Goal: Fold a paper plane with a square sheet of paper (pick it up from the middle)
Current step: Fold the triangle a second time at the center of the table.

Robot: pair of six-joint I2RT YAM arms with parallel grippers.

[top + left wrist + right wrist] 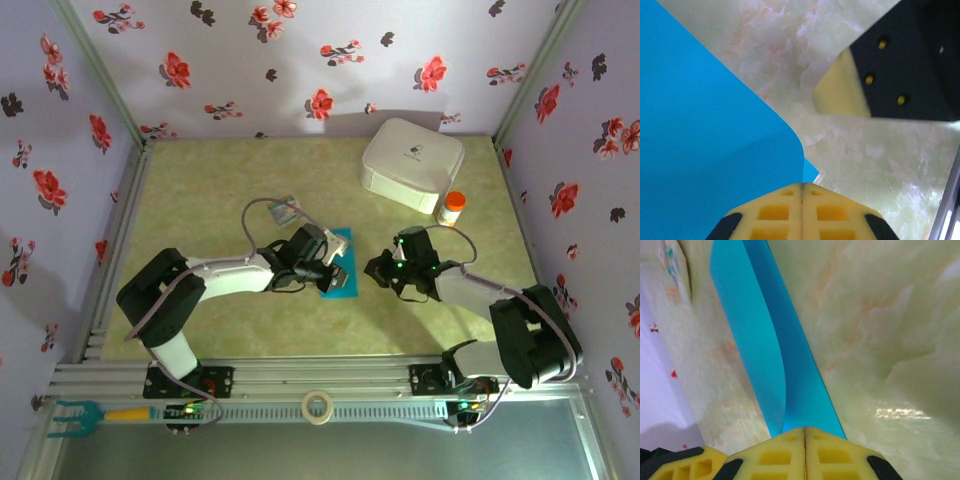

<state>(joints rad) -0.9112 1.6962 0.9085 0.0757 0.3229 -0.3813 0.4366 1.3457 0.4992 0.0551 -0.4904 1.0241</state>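
Paper sheet [343,286] | folded narrow | long axis near-to-far, slightly tilted | tip unclear

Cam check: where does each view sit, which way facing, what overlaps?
Top external: above, behind the bases, looking down at the table; left arm and right arm meet near the paper.
Left wrist: on the left arm, facing down at the paper; left jaws shut at bottom, right jaws upper right.
Right wrist: on the right arm, facing along the paper toward the card; right jaws shut at bottom.
Shared: all see the paper.
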